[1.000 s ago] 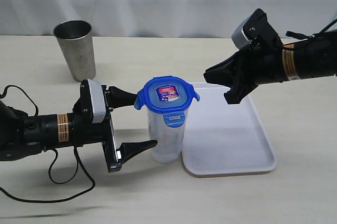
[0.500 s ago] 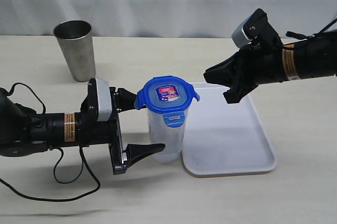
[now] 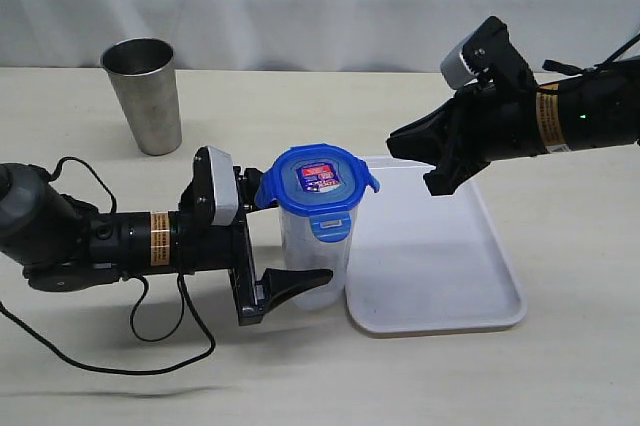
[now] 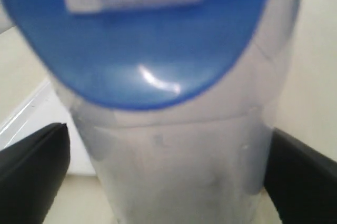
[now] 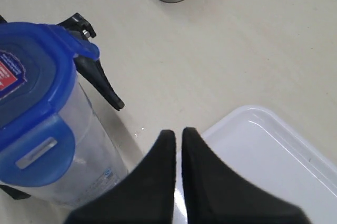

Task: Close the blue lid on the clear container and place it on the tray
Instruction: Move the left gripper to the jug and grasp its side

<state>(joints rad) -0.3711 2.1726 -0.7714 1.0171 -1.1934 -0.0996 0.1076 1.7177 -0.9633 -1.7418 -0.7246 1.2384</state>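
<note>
Beige tabletop [image 3: 330, 106]. Blue lid [image 3: 318, 180] on clear container [image 3: 318, 258] beside tray [image 3: 430, 256]; left gripper [image 3: 300, 233] spread around it for lifting; right gripper [image 5: 178, 132] pressed shut.

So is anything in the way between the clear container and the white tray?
Nothing visible. The clear container stands right beside the tray, with no object between them. The shut right pincer hangs over the tray's far end, so it may need minding.

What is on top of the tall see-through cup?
A blue lid sits on top of the clear container, and a red-and-blue sticker is on the lid's top face. The lid covers the container's rim and opening, so those cannot be seen.
</note>
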